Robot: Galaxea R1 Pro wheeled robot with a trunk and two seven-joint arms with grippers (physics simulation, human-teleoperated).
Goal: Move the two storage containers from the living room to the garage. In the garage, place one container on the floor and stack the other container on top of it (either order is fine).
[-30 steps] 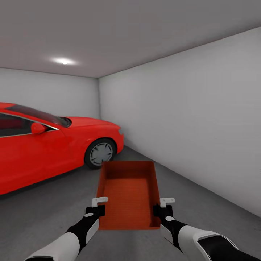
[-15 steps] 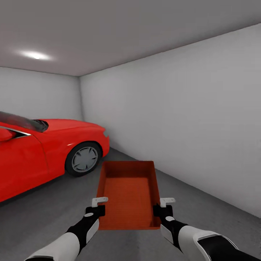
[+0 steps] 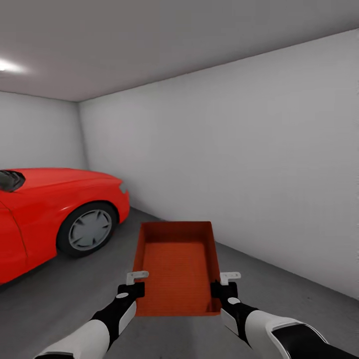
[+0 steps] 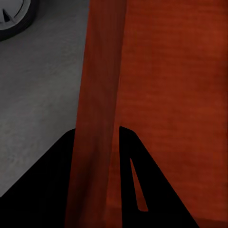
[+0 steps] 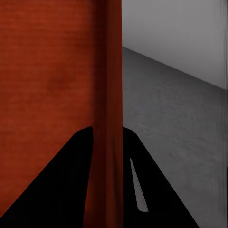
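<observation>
In the garage [image 3: 239, 149], with the red car [image 3: 55, 209] off to the left, the storage container [image 3: 175, 269] rides level above the floor [image 3: 60, 299], each long wall pinched by the left end effector [image 3: 133, 285] and right end effector [image 3: 223, 285]; lower both evenly, clear of car and wall.

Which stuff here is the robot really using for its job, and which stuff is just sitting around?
For the job:
- storage container, red-orange, open-topped, carried above the ground
- left gripper, shut on its left wall
- right gripper, shut on its right wall
- floor, dark grey, where a container goes

Just there:
- red car, parked to the left
- grey wall
- ceiling light
</observation>
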